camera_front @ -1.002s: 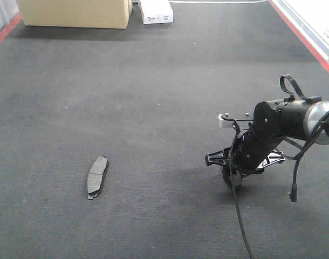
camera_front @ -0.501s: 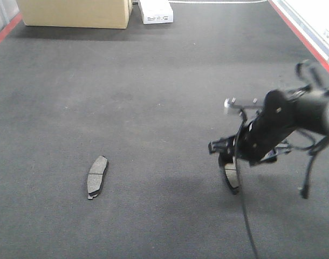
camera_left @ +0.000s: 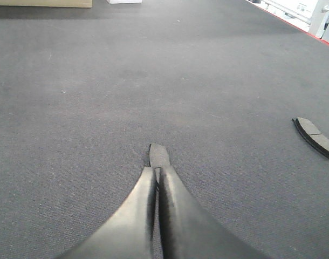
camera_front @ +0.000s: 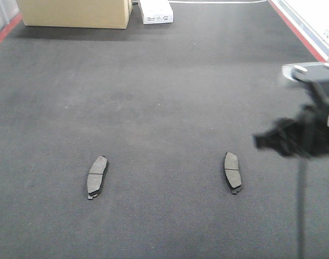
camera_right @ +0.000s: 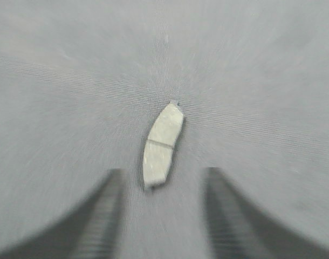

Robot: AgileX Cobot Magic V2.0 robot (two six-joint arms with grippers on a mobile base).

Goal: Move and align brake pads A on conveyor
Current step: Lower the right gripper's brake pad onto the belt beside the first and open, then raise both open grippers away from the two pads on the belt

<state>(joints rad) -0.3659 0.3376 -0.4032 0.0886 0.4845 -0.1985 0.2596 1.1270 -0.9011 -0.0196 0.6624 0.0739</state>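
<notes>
Jaws: right gripper (camera_right: 163, 172) released and empty; left gripper (camera_left: 155, 171) clenched. First brake pad (camera_front: 97, 176) and second brake pad (camera_front: 232, 171) lie on the conveyor (camera_front: 164, 97), well apart, roughly level. Judged partway done; no other pads in view.

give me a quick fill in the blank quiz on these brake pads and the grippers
The front view shows ___ small curved grey-olive brake pads lying on the wide dark grey conveyor belt.
The right gripper is ___, holding nothing.
The left gripper is ___.
The tan cardboard box stands in the front view's upper ___ corner.
Missing words: two; open; shut; left.
</notes>
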